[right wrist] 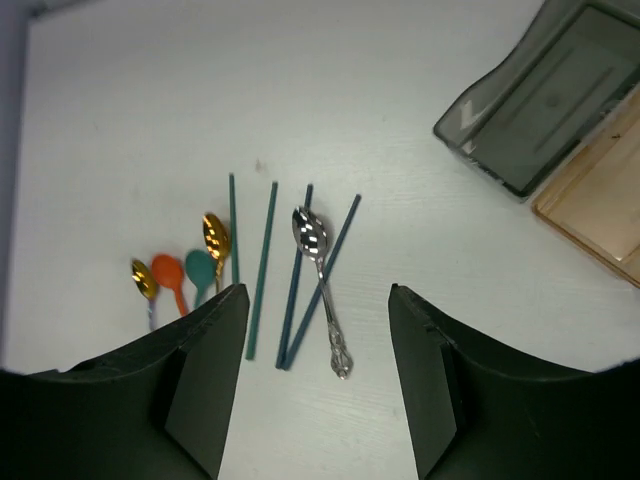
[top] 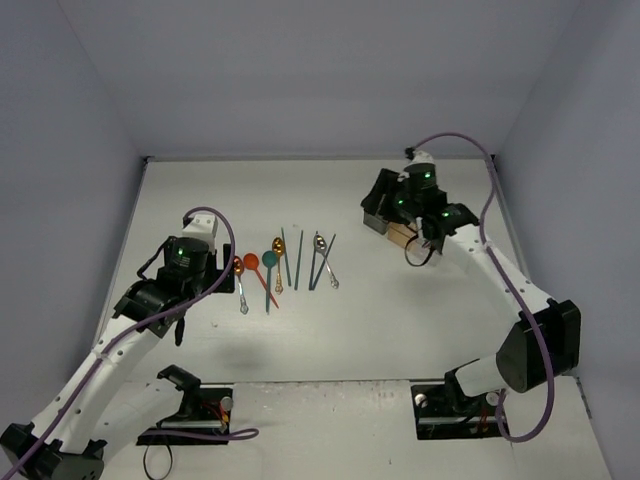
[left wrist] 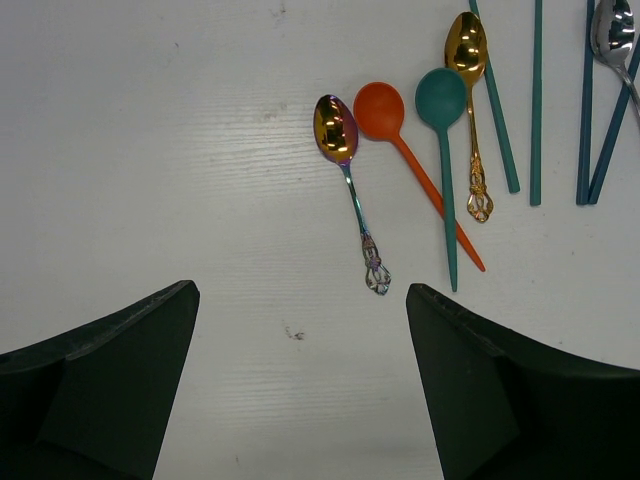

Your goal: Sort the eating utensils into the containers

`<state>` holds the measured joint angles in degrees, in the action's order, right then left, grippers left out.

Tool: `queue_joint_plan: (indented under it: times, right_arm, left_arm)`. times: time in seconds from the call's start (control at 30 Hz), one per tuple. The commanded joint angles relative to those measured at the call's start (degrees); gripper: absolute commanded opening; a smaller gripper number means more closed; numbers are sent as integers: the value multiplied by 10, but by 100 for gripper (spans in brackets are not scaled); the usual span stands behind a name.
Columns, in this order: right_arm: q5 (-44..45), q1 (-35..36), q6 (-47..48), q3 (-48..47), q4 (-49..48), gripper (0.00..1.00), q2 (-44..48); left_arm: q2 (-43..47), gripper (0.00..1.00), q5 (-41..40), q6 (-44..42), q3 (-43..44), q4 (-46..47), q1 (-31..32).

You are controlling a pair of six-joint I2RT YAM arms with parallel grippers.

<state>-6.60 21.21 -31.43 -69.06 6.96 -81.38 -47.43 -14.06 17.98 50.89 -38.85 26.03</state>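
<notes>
Left gripper (left wrist: 300, 400): I am holding it well above the white table (top: 400, 320), jaws wide apart and gripping nothing, just short of the spoon handles. Ahead of it, the eating utensils are lying in a loose row: an iridescent gold spoon (left wrist: 345, 170), an orange spoon (left wrist: 385, 115), a teal spoon (left wrist: 441, 100), a gold spoon (left wrist: 468, 60), two teal chopsticks (left wrist: 536, 100), two blue chopsticks (left wrist: 585, 100) and a silver spoon (left wrist: 612, 30). Right gripper (right wrist: 315, 390): I am hovering it by the containers, jaws apart and empty. Beside it, the smoky grey bin (right wrist: 478, 118) and the tan bin (right wrist: 600, 190) are touching side to side. Risks, in my judgement: the orange and teal handles are converging and the silver spoon is lying across the blue chopsticks, so a pinch there could drag a neighbour. These thin pieces could also slip from flat fingers. Every view is showing ornate handle ends. Only the right wrist view is showing the bin mouths, which my arm is covering from above. The top external view is showing part of a clear bin.
</notes>
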Motion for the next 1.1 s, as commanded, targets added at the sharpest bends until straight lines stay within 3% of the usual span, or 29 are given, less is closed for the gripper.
queue_joint_plan:
  times: [0.0, 0.3, 1.07]
  right_arm:
    - [157, 90, 123, -41, 31, 53, -51]
    - [213, 184, 186, -75, 35, 53, -185]
    - [172, 209, 181, -101, 20, 41, -329]
  left_arm:
    - [7, 83, -18, -9, 4, 29, -8]
    - [8, 83, -27, -8, 4, 28, -11]
    - [-2, 83, -30, -11, 4, 28, -11]
